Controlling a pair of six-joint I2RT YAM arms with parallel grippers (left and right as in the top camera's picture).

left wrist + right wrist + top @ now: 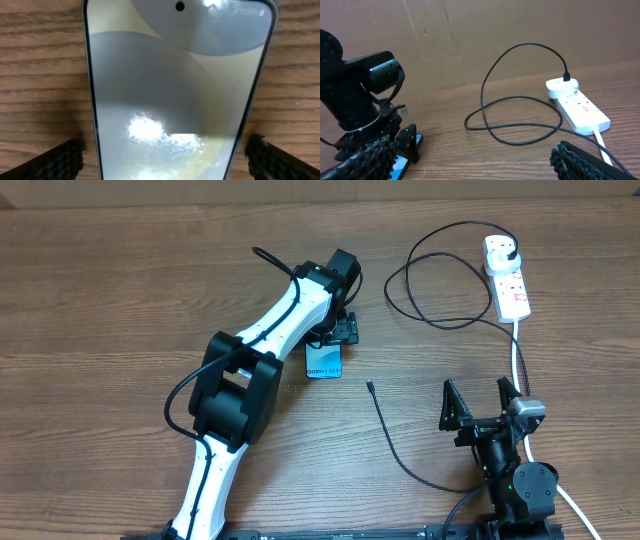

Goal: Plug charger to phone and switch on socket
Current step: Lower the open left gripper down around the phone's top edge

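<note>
Left tool (341, 332) sits low over the phone (323, 362), released. In the left wrist view its fingers (57, 159) stand spread on either side of the phone's long edges. A strip of bench shows between each finger and the phone. The phone lies flat, screen up, on the wooden bench (120, 290) near the middle, its far part hidden under the left tool in the overhead view.

Right tool (476, 388) is at the near right of the bench, released, jaws wide, nothing between them.

The charger (386, 428) is a thin black cable. Its connector tip (369, 385) lies loose on the bench between the phone and the right tool, apart from both. The cable runs toward the right arm's base, then loops on the bench left of the socket (508, 278). Its other end is plugged in at the socket's far end.

The socket lies at the far right, well apart from the phone. Its white cord (516, 352) trails back past the right tool. Switch position is too small to tell.
</note>
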